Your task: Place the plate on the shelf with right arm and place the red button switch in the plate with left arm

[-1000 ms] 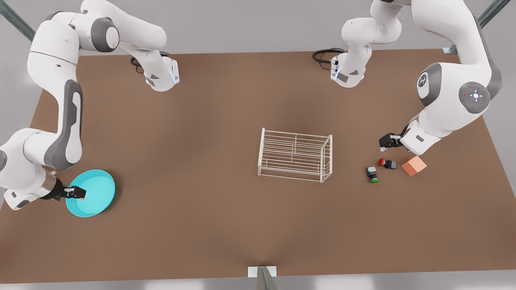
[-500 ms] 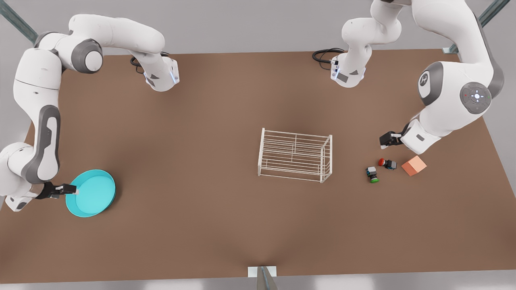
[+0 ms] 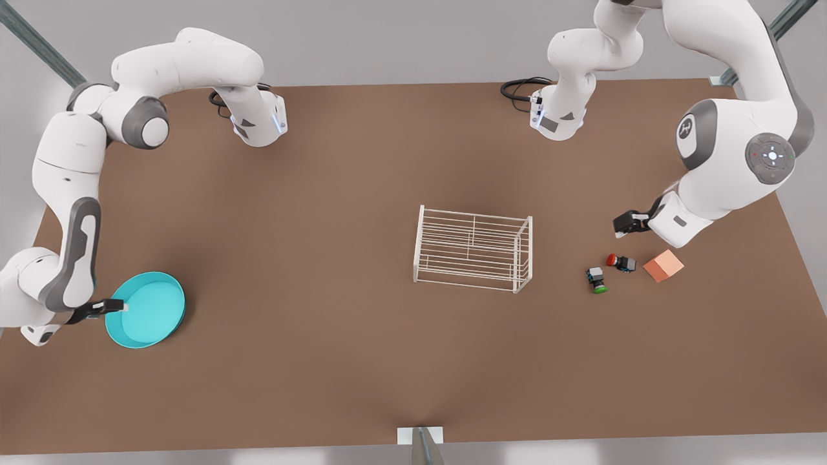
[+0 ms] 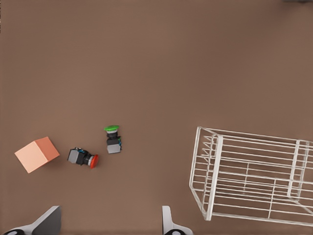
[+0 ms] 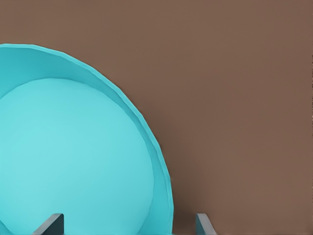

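Since a second ago your right gripper (image 3: 120, 306) has drawn back from over the round turquoise plate (image 3: 150, 313) to its rim on the front view's left. In the right wrist view its jaws are spread, straddling that raised rim, one finger over the cyan inside and one outside. The plate lies flat on the brown surface (image 3: 310, 271), well apart from the small white wire shelf (image 3: 473, 248). Your left gripper (image 3: 621, 227), jaws spread, hovers near the tiny black-and-grey red button switch (image 3: 620, 262), which sits between its green-capped twin (image 3: 596, 279) and the orange cube (image 3: 663, 265). A rim pinch looks next.
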Robot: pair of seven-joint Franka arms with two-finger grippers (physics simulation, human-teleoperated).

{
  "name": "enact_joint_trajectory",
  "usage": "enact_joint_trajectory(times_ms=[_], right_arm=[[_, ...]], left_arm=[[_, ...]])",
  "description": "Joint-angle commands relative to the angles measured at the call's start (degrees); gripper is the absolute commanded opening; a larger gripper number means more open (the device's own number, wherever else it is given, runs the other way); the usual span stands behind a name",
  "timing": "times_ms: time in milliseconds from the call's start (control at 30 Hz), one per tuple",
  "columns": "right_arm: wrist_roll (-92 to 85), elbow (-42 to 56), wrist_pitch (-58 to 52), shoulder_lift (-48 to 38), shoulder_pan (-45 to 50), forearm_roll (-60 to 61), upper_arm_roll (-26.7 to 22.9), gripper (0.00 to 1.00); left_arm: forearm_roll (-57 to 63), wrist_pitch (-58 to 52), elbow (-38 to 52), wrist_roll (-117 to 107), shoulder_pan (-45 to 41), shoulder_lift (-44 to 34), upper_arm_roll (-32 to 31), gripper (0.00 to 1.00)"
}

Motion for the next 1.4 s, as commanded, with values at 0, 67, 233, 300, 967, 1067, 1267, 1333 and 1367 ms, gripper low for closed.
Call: enact_joint_trajectory(times_ms=[0, 67, 233, 300, 967, 1067, 1267, 1333, 1367], right_arm=[[2.05, 0.22, 0.04, 0.07, -0.37, 1.77, 0.09, 1.0], [2.4, 0.22, 1.71, 0.07, -1.87, 7.05, 0.36, 1.0], [4.86, 0.57, 2.5, 1.74, -1.87, 7.14, 0.27, 0.99], [5.57, 0.57, 2.5, 2.18, -1.87, 7.84, 0.44, 0.98], [4.6, 1.19, 2.59, 2.44, -1.43, 7.31, -1.75, 0.52], [4.16, 1.45, 3.64, 2.53, -1.34, 7.22, -1.58, 0.5], [2.67, 1.45, 3.82, 3.41, -1.34, 7.14, -1.75, 0.48], [2.23, 1.45, 3.82, 3.58, -1.34, 5.73, -1.75, 0.45], [2.4, 1.45, 3.73, 3.58, -1.34, 5.73, -1.67, 0.43]], left_arm=[[0.0, -0.15, 0.1, 0.14, 0.17, -0.1, -0.05, 1.0], [0.0, -0.15, 0.02, 0.14, 0.17, -0.1, -0.05, 1.0], [0.0, -0.59, -0.07, -0.3, 0.09, -0.01, -0.14, 1.0], [0.09, -0.59, 0.02, -0.48, 0.0, -0.01, -0.31, 1.0], [0.53, -0.77, -0.16, -0.48, -0.18, -0.01, -0.49, 1.0], [0.53, -0.77, -0.16, -0.57, -0.27, -0.01, -0.49, 1.0], [0.53, -0.77, -0.16, -0.57, -0.27, 0.08, -0.49, 1.0], [0.53, -0.68, -0.07, -0.57, -0.27, 0.08, -0.49, 1.0], [0.62, -0.68, -0.07, -0.57, -0.27, 0.08, -0.49, 1.0]])
